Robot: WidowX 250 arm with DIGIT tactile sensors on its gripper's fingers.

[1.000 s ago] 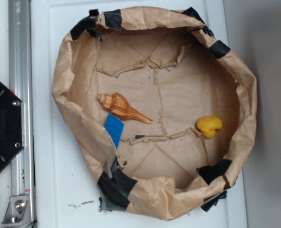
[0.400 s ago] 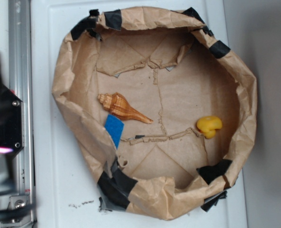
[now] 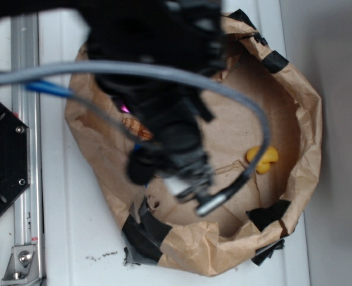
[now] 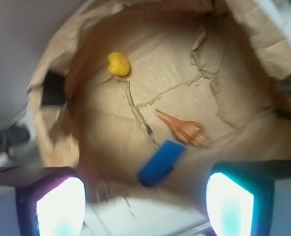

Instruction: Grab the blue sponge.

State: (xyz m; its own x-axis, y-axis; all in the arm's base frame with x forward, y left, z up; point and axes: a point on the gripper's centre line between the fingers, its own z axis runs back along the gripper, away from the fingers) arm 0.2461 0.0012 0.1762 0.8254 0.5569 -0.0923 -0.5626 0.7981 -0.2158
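The blue sponge (image 4: 161, 163) lies flat on the floor of the brown paper basin (image 4: 243, 103), close to its near wall, in the wrist view. My gripper (image 4: 145, 209) hovers high above it, open and holding nothing, with the two lit fingertips (image 4: 60, 206) far apart at the bottom corners. The sponge sits slightly ahead of the gap, nearer the right finger. In the exterior view my blurred arm (image 3: 164, 119) covers the left half of the basin and hides the sponge.
A tan spiral seashell (image 4: 184, 130) lies just beyond the sponge, almost touching it. A yellow rubber duck (image 3: 262, 159) sits at the basin's right. The crumpled paper rim (image 3: 310, 119) stands raised, with black tape patches (image 3: 268, 214). Grey cable (image 3: 164, 71) and blue cable (image 3: 50, 89) trail from the arm.
My arm has swept in from the left edge over the basin and now covers the sponge and most of the shell in the exterior view. The objects have not moved.
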